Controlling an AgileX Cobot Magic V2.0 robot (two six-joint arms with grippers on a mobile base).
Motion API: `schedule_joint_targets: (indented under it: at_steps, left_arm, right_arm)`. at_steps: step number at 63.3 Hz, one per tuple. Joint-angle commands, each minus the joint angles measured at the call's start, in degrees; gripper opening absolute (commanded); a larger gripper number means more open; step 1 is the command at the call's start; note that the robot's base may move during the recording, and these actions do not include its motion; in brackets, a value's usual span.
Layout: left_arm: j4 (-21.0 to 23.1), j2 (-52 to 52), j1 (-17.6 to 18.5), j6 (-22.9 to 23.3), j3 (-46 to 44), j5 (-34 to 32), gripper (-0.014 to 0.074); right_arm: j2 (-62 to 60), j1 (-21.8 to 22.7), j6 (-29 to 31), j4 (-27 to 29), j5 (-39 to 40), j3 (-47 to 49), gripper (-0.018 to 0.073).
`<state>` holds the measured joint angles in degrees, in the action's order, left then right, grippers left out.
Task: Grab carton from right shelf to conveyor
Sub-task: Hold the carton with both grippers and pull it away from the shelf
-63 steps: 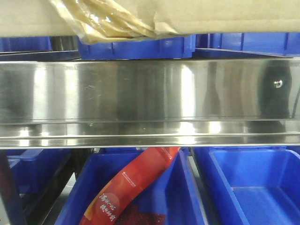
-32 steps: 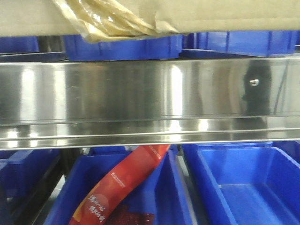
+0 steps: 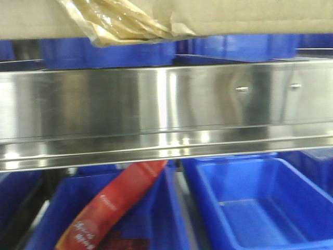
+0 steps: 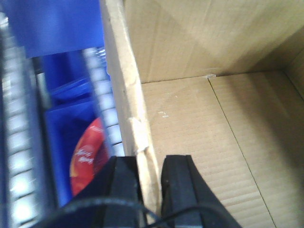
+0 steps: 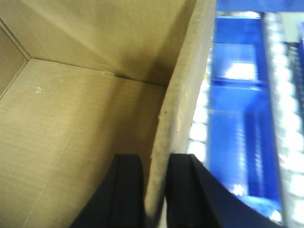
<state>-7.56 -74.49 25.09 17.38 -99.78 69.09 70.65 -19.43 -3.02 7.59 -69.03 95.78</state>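
Left gripper point(image 4: 151, 166) enters from 6 o'clock with its jaws narrow, clamped on the left wall of the cardboard carton point(image 4: 199, 137), one finger inside and one outside. Right gripper point(image 5: 156, 164) enters from 6 o'clock and pinches the right wall the same way. In the front view the cardboard carton shows at 12 o'clock, above the stainless shelf rail point(image 3: 130, 104). A blue bin point(image 3: 250, 208) is at 5 o'clock and a red packet point(image 3: 117, 200) at 7 o'clock.

carton point(image 4: 199, 133) — matt corrugated cardboard, crinkled glossy tape point(image 3: 119, 23); right shelf point(image 3: 130, 99) — polished steel; blue bins point(image 3: 250, 208) probably smooth plastic.
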Motion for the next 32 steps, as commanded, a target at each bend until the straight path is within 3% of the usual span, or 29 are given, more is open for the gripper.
schedule_joint_targets:
  at_steps: [1,32]
  left_arm:
    - [-4.10,0.94,-0.18,-0.65,-0.27,-0.39,-0.0009]
    - [-4.10,0.94,-0.18,-0.65,-0.27,-0.39,-0.0009]
  right_arm:
    - [-1.27,0.37,1.45,-2.27,1.52,0.16,-0.0069]
    - [-1.27,0.37,1.45,-2.27,1.52,0.16,-0.0069]
